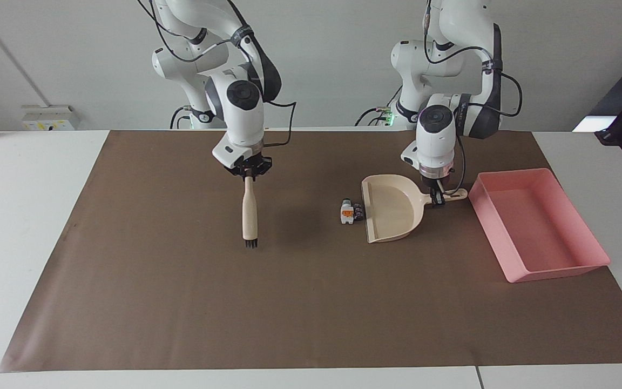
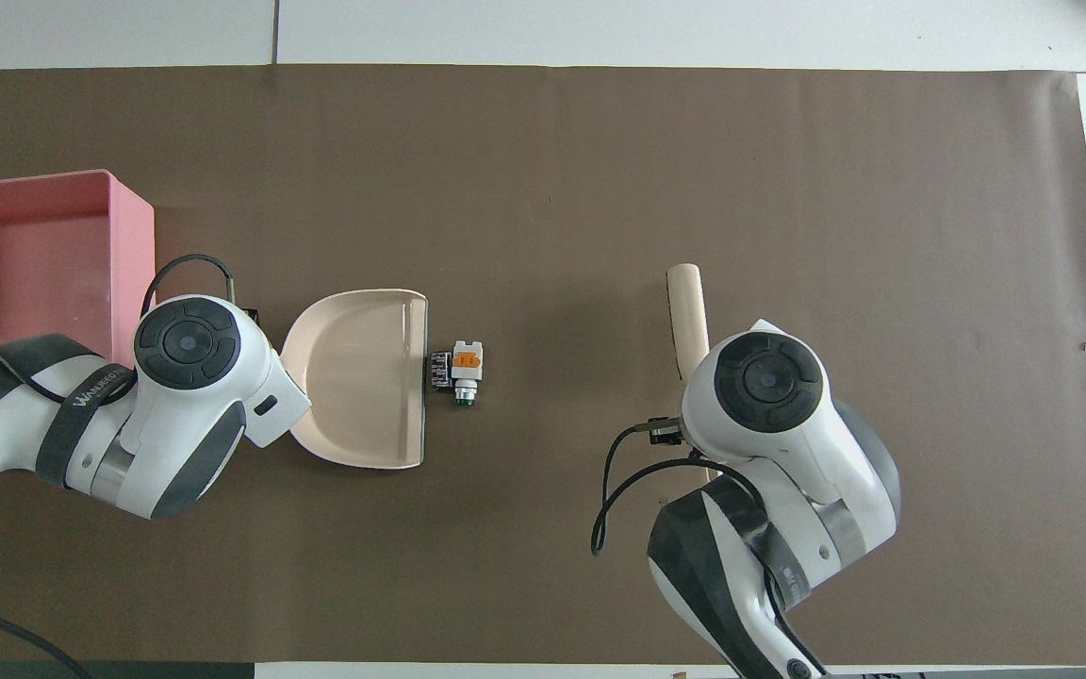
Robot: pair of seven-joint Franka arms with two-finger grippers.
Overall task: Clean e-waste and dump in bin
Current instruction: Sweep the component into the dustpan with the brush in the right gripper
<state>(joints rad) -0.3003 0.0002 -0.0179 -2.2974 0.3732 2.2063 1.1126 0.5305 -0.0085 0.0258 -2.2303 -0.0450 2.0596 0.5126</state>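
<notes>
Scrap parts sit in a tight little cluster on the brown mat near the middle of the worktop, a white block with an orange mark and a few dark stubby cylinders pressed against it. I read them as light, hard and loose, the round ones likely to roll if I hit them fast, so I would not pinch them at all; they are best pushed as a group.

My left claw is clamped on the handle of the beige dustpan, whose open lip lies just beside the parts on the side toward the left arm's end. The pan looks stiff and light; the handle is the right place to hold it, and I judge the lip must stay flat on the mat or the small bits will slide under.

My right claw is closed on the top of the brush handle, the brush held roughly level, bristles down, over the mat toward the right arm's end, well apart from the parts.

The pink bin rests at the left arm's end of the mat, beside the pan handle, with nothing in it.
</notes>
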